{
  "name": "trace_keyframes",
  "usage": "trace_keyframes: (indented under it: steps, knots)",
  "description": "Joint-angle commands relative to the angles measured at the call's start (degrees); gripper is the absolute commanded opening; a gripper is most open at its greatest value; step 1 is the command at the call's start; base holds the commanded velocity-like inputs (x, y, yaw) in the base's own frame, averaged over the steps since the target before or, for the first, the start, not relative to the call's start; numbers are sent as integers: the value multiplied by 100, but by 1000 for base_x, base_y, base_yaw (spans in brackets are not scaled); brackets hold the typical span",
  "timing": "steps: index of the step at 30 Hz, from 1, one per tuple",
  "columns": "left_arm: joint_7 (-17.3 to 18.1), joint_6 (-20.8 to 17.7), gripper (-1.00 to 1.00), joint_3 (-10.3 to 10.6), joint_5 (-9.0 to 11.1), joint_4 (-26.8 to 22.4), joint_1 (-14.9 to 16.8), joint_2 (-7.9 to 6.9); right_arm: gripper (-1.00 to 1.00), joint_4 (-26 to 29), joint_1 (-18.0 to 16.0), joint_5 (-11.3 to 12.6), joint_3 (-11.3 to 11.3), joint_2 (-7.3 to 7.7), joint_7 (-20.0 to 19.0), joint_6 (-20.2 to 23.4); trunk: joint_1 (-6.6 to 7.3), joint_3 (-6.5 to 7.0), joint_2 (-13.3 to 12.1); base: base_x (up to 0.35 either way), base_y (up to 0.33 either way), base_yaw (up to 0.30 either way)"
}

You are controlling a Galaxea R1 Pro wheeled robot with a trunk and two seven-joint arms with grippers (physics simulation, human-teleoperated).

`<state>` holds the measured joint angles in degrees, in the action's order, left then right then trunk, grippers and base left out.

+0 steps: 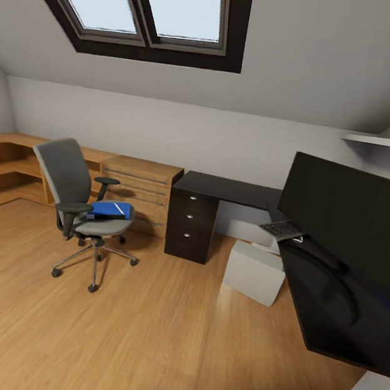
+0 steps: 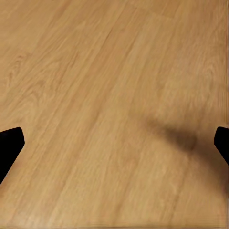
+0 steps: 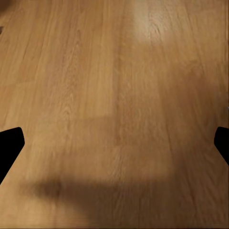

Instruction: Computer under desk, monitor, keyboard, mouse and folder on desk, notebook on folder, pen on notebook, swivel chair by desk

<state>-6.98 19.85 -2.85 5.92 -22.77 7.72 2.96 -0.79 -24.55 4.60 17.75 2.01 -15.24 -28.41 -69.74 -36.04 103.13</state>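
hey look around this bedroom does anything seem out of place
Yes. A blue folder lies on the swivel chair seat, and the chair stands out on the floor, apart from the black desk. The keyboard overhangs the desk's edge.

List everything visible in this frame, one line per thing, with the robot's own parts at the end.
swivel chair: 1, grey with black armrests, on the wood floor left of the desk.
folder: 1, blue, lying on the chair seat.
desk: 1, black, L-shaped, drawers at its left end.
monitor: 1, black, on the desk at right.
keyboard: 1, dark keys, on the desk in front of the monitor.
computer: 1, light grey box, on the floor under the desk.
wooden cabinet: 1, light wood, left of the desk drawers.
skylight: 1, dark frame, in the sloped ceiling.
left end effector: open, black fingertips over the floor.
right end effector: open, over the floor.
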Motion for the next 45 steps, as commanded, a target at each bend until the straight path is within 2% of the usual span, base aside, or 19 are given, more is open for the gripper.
trace_keyframes:
  steps: [1, 16, 28, 45]
  knots:
    - [13, 19, 100, -13, 41, 0, 2, 3, 100, -9, -6, 50, 26, 1, -58, -7, 1, -6, 3, -48, -23, -257]
    - [22, 19, 100, -13, 41, 6, 2, 3, 100, -9, -6, 57, 26, 8, -53, -7, 1, -18, 3, -8, -4, -249]
    - [22, 19, 100, -13, 43, 22, 2, 3, 100, -9, -6, 54, 22, 5, 77, -7, 1, -100, 3, -5, 0, -78]
    - [22, 19, 100, -14, 46, 36, 2, 3, 100, -9, -6, -19, 18, 9, 90, -7, 1, -106, 3, -268, -106, -3]
